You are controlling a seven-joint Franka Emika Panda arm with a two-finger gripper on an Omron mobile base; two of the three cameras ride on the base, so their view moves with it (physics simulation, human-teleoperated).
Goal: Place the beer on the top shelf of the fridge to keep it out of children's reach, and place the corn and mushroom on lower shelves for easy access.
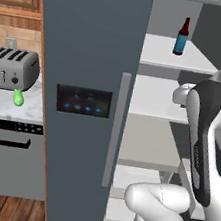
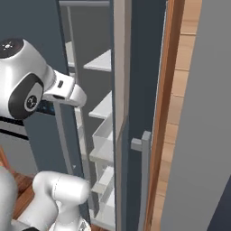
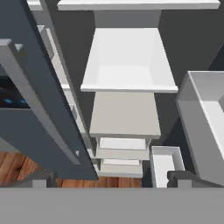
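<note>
Jaws: spread wide, empty, aimed into the open fridge.
Lower shelves: bare pale grey, straight ahead of the jaws.
Beer: upright on the top shelf, about midway front to back.
Corn: on the bench left of the fridge, just before the toaster.

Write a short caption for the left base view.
Beer on the open fridge's top shelf; corn beside the toaster.
</note>
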